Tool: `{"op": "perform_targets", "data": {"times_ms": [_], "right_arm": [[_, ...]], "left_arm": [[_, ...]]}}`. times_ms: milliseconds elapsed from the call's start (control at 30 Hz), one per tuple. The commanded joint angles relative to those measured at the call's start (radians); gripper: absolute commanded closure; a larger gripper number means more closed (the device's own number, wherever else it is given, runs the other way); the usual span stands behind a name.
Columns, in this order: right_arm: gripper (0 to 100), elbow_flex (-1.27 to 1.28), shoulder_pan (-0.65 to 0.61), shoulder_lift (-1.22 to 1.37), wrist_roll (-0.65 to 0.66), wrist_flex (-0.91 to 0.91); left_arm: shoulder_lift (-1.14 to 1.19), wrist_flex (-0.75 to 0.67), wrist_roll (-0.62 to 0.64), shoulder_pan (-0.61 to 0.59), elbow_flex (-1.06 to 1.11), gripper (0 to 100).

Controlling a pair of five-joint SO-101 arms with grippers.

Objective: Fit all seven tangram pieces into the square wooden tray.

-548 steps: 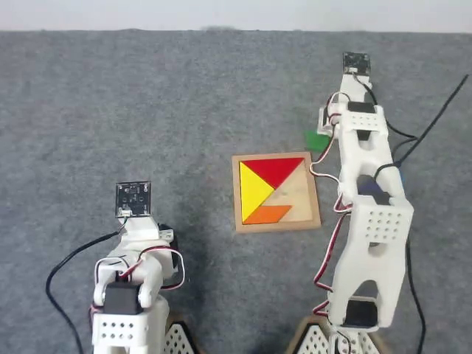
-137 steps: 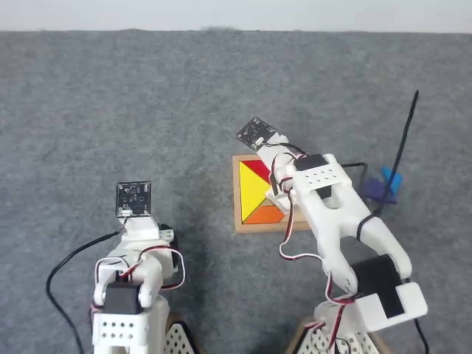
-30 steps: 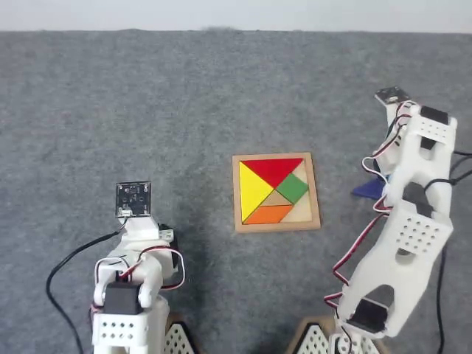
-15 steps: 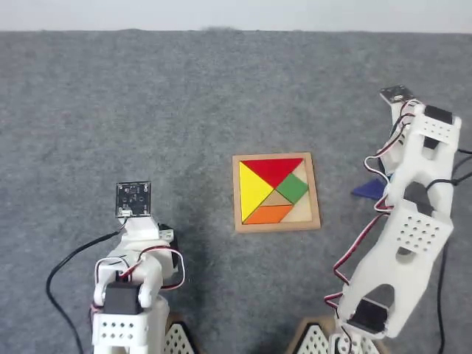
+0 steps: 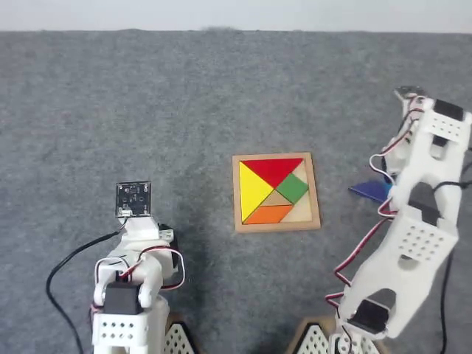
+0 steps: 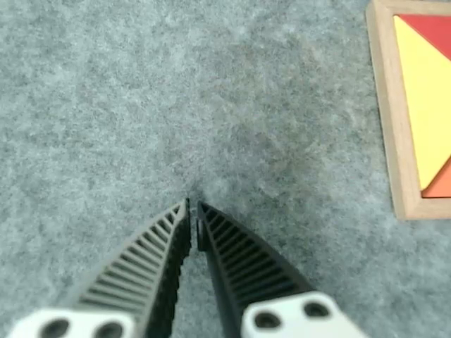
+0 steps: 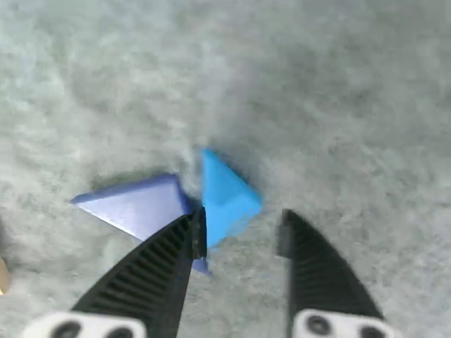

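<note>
Right gripper [image 7: 241, 220], jaws apart, around light-blue triangle [image 7: 225, 196]; purple triangle [image 7: 137, 205] seemingly touching.

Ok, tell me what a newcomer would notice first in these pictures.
The square wooden tray sits mid-table, bright with a red triangle, yellow triangle, green square and orange parallelogram, two gaps bare. To its right, the open right gripper hangs over a light blue triangle beside a dark blue triangle on the grey carpet.
</note>
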Motion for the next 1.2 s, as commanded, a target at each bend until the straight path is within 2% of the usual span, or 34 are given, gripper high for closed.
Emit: {"op": "perform_targets", "data": {"times_ms": [0, 433, 700, 767, 1033, 1167], "right_arm": [[74.3, -0.008, 0.022, -0.018, 0.011, 0.01], [74.9, -0.011, 0.018, 0.081, 0.015, -0.004], [98.7, -0.012, 0.018, 0.073, 0.023, -0.002], [98.7, -0.012, 0.018, 0.071, 0.023, 0.002], [99.1, -0.012, -0.01, -0.131, 0.023, 0.094], [99.1, -0.006, -0.087, -0.283, 0.063, 0.157]], "left_arm": [[-0.02, 0.002, -0.011, -0.006, -0.012, 99], [-0.02, 0.002, -0.011, -0.006, -0.012, 99], [-0.02, 0.002, -0.011, -0.006, -0.012, 99], [-0.02, 0.002, -0.011, -0.006, -0.012, 99], [-0.02, 0.002, -0.011, -0.006, -0.012, 99], [-0.02, 0.002, -0.011, -0.006, -0.012, 99]]}}
